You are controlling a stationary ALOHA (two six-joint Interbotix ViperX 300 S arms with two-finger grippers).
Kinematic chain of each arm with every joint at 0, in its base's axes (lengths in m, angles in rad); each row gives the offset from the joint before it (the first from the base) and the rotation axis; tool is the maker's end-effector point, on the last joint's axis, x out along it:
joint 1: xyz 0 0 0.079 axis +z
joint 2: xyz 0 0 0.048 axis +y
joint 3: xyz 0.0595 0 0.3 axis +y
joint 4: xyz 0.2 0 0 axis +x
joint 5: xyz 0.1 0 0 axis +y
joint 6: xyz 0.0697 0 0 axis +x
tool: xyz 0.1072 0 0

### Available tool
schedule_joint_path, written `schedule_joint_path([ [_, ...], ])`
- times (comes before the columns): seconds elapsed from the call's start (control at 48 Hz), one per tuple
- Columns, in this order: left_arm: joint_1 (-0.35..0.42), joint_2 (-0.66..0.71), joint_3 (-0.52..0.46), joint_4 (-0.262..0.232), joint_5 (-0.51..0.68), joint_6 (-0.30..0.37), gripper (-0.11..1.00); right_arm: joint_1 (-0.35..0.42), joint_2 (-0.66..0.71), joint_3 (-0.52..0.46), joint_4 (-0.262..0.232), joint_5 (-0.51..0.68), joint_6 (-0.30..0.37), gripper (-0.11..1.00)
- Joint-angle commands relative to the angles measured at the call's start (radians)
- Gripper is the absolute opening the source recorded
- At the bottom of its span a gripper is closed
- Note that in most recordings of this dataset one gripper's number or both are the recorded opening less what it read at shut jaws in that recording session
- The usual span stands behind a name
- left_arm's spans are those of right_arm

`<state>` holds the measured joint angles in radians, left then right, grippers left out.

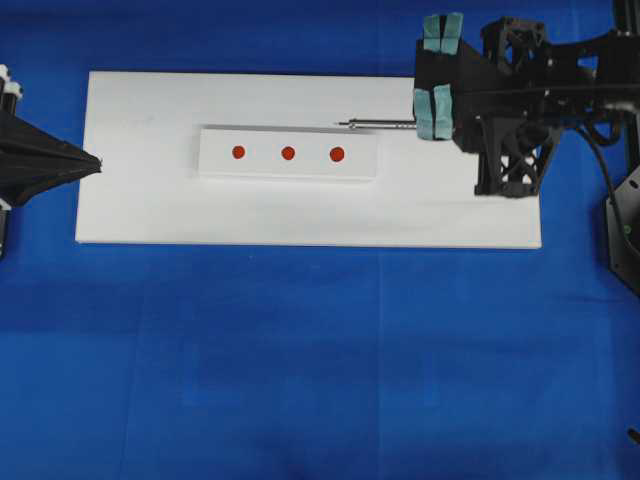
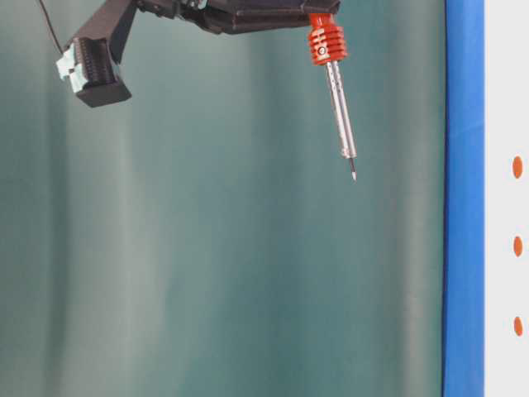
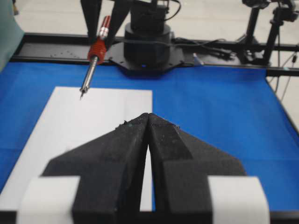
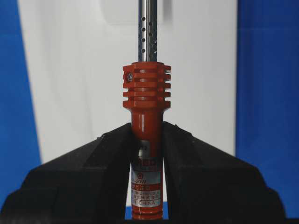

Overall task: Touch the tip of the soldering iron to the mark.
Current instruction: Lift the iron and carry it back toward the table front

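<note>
Blue cloth covers your desk [image 1: 300, 350], and on it lies a white board [image 1: 140, 200] carrying a raised white strip [image 1: 215, 165] with three red marks: left [image 1: 238, 152], middle [image 1: 288, 153] and right [image 1: 337, 154].

Your right claw [image 4: 147, 140] is pinching the soldering iron [image 4: 145, 121] by its red-orange handle, jaws pressed against both sides. In the overhead view the shaft [image 1: 380, 124] points left toward the strip, its tip just beside the strip's far upper corner, near the right mark but not over it. From table level the iron hangs tilted, tip down, well above the surface. No contact yet.

Risks, as I judge them: the task names no particular mark, so you could drive to the wrong one; the right mark is nearest. The tip sits off to the far side of the row, so a straight descent would likely land on bare board or the strip's edge. The iron is tilted, so if you align by the handle the tip could miss. Coming down too fast could skid the tip or push the iron back through the jaws.

Your left claw [image 3: 148, 140] hovers pressed together and empty high above the board's left end, well apart from the marks. Nothing stands between tip and marks. The cord is not clearly visible.
</note>
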<state>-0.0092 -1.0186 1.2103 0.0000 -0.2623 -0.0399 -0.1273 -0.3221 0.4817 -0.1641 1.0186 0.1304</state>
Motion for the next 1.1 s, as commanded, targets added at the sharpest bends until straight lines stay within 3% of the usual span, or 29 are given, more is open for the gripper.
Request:
schedule_joint_path([
  [0.0,0.002,0.005,-0.014,0.003,-0.014,-0.005,0.00,0.032,-0.025,-0.008,0.002,-0.002,0.031,0.06],
  [0.291,0.002,0.005,-0.014,0.002,-0.020,-0.008,0.00,0.209,-0.035,0.009,-0.005,-0.006,0.186,0.06],
  [0.791,0.000,0.005,-0.014,0.003,-0.029,-0.020,0.00,0.537,0.005,0.018,-0.092,-0.003,0.566,0.06],
  [0.916,0.002,0.005,-0.014,0.002,-0.029,-0.023,0.00,0.578,0.025,0.020,-0.106,-0.005,0.611,0.06],
  [1.082,0.002,0.005,-0.014,0.002,-0.029,-0.025,0.00,0.580,0.034,0.015,-0.109,-0.014,0.611,0.06],
])
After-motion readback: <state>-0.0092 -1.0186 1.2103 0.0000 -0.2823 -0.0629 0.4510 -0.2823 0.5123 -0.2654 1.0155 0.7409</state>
